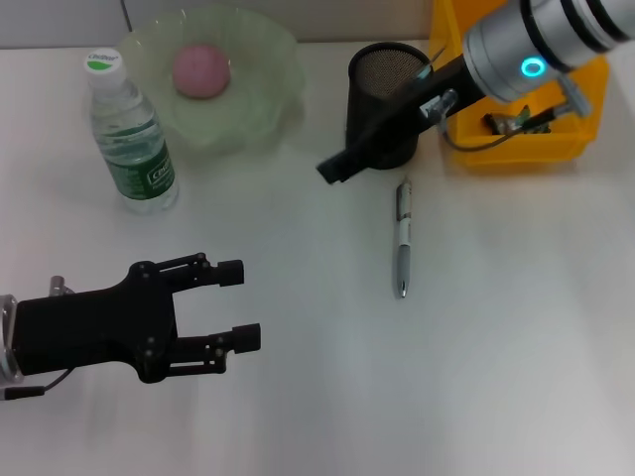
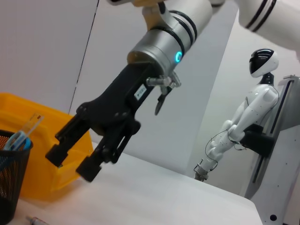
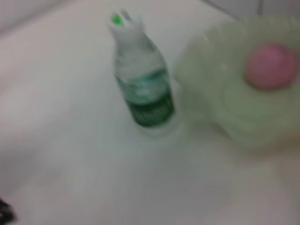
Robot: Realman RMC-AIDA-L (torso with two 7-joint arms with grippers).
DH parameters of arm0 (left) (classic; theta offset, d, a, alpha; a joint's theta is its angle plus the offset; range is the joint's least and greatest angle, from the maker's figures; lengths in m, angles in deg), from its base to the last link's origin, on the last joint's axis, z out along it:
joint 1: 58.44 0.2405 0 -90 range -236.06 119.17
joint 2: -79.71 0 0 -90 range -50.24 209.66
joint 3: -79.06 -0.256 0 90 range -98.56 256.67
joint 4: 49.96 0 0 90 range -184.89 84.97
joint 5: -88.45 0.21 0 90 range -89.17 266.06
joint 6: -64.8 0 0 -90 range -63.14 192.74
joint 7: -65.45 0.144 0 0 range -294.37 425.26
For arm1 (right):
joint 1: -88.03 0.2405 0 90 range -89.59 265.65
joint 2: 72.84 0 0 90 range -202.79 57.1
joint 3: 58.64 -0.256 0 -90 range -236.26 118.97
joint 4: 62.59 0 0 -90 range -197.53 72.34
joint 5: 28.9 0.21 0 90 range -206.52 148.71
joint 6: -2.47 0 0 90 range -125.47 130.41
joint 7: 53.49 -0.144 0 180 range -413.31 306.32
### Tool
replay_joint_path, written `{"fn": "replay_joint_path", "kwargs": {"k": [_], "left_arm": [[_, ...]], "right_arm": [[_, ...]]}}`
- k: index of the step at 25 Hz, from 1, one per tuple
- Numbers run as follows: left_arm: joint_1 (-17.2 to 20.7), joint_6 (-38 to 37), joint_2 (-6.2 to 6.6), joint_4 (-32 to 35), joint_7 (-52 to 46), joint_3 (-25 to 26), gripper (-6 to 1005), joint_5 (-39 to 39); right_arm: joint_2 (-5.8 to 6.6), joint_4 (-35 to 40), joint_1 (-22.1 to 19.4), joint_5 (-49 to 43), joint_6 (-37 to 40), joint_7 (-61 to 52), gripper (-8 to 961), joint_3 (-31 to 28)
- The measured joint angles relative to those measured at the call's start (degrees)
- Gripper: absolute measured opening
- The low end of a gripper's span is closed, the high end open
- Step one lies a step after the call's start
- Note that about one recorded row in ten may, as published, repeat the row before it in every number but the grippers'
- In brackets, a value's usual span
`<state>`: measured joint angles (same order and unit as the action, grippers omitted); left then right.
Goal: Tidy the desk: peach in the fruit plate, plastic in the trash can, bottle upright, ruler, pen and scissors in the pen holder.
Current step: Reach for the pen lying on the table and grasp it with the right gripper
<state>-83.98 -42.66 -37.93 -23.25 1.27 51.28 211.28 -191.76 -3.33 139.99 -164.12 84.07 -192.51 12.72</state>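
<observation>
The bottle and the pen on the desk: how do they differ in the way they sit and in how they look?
The bottle stands upright on its base at the desk's far left, beside the fruit plate; the pen lies flat near the middle, in front of the pen holder. The bottle is wide, clear, with a green label and white cap; the pen is thin and silvery. Both rest on the desk, and neither gripper touches them.

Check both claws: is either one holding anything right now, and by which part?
Nothing held. Left claw is open and empty above the desk. Right claw, beside the pen holder, is also empty.
</observation>
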Motion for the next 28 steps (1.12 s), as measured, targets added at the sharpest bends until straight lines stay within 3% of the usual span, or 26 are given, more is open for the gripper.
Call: {"fn": "replay_joint_path", "kwargs": {"k": [4, 9, 15, 24, 28], "left_arm": [[0.1, -0.1, -0.10, 0.0, 0.0, 0.0, 805, -0.1], [0.1, 0.0, -0.20, 0.0, 0.0, 0.0, 805, -0.2], [0.1, 0.1, -0.24, 0.0, 0.0, 0.0, 805, -0.2], [0.1, 0.2, -0.39, -0.1, -0.2, 0.0, 805, 0.1], [0.2, 0.2, -0.45, -0.2, 0.1, 0.0, 805, 0.1]], "right_arm": [[-0.18, -3.5, 5.5, -9.8, 0.9, -6.8, 786, 0.5], [-0.30, -8.6, 8.5, -13.9, 0.1, -9.7, 786, 0.6], [-0.42, -12.9, 9.8, -15.5, -1.4, -10.8, 785, 1.2], [-0.66, -20.0, 10.6, -15.8, -6.5, -17.5, 784, 9.6], [-0.69, -20.3, 10.6, -15.9, -6.6, -18.9, 784, 10.4]]}}
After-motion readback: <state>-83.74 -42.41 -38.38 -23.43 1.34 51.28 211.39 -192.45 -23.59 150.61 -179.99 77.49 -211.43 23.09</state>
